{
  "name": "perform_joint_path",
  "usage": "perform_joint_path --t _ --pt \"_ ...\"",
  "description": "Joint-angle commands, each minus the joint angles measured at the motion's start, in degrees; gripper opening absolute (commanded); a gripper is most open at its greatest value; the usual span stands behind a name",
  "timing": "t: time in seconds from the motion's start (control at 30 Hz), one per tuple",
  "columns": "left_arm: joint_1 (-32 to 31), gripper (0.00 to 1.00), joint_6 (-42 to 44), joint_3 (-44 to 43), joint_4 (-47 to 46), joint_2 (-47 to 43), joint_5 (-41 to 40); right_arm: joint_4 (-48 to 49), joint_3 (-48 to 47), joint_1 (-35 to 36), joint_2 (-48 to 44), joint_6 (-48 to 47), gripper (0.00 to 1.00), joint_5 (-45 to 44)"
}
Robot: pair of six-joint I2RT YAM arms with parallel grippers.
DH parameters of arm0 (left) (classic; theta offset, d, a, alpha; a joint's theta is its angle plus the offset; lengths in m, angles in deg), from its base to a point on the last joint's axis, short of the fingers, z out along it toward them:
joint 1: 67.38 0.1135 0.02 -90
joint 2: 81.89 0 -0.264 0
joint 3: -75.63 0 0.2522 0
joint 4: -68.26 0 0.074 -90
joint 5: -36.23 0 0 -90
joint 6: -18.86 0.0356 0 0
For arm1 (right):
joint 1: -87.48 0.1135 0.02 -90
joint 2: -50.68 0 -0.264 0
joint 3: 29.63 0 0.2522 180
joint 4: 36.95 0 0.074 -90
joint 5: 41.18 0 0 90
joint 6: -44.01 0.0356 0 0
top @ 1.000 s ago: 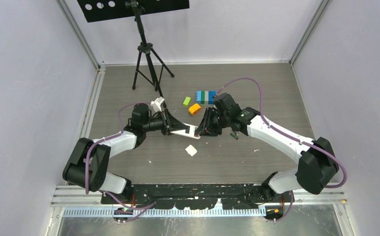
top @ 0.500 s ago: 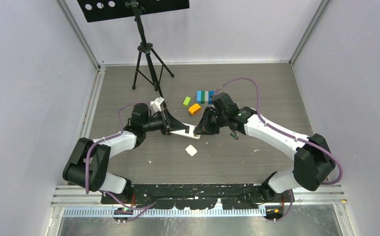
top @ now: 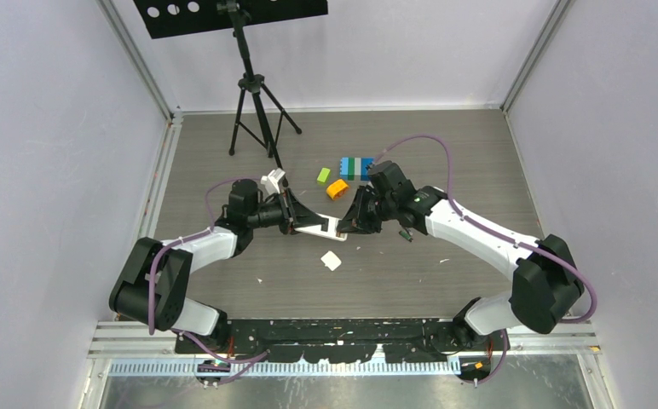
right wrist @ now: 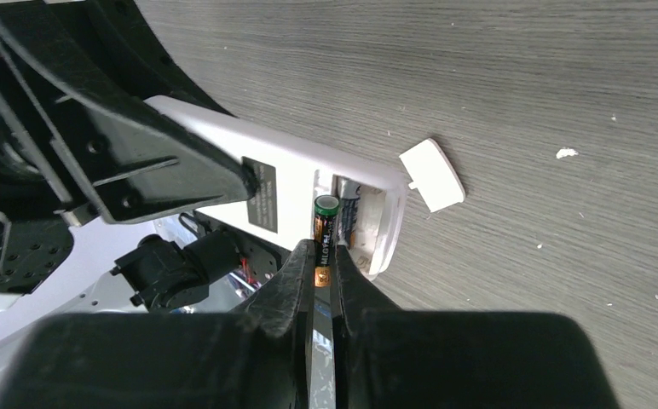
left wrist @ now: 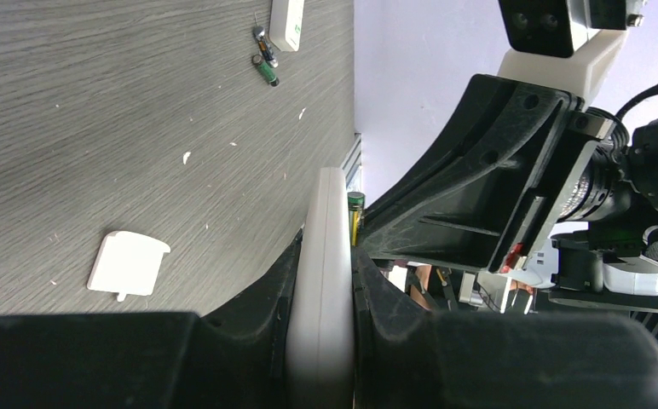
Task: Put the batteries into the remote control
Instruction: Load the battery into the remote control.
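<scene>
My left gripper (top: 302, 223) is shut on the white remote control (top: 321, 227) and holds it off the table, edge-on in the left wrist view (left wrist: 324, 213). Its back faces my right gripper (right wrist: 324, 252), and the battery compartment (right wrist: 368, 223) is open. The right gripper is shut on a dark battery (right wrist: 325, 217), whose green tip is at the compartment's mouth. A second battery (right wrist: 349, 211) lies inside the compartment. Two loose batteries (left wrist: 265, 65) lie on the table. The right gripper (top: 351, 225) meets the remote's end in the top view.
The remote's white cover (top: 331, 260) lies on the table below the grippers. Green (top: 323, 175), orange (top: 337, 189) and blue (top: 356, 167) blocks sit behind them. A tripod (top: 253, 102) stands at the back left. A white oblong object (left wrist: 287, 21) lies beside the loose batteries.
The right jaws have narrowed onto the battery, and the right arm has shifted slightly. The left arm and the remote have stayed where they were.
</scene>
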Motion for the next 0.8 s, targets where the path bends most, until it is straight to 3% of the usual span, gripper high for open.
perform_joint_path --t 0.0,0.6,0.77 --pt "-0.07 0.00 1.68 -1.08 -2.48 -0.34 0.69 0.48 0.26 0.05 -4.45 0.98 0.00 -0.96" --pt "-0.07 0.00 2.20 -1.32 -1.92 -1.07 0.81 -3.70 0.56 -0.27 -0.01 2.11 0.01 3.35" --pt "-0.07 0.00 1.94 -1.08 -1.84 -1.56 1.02 -3.61 0.12 -0.33 0.76 2.27 0.18 1.94"
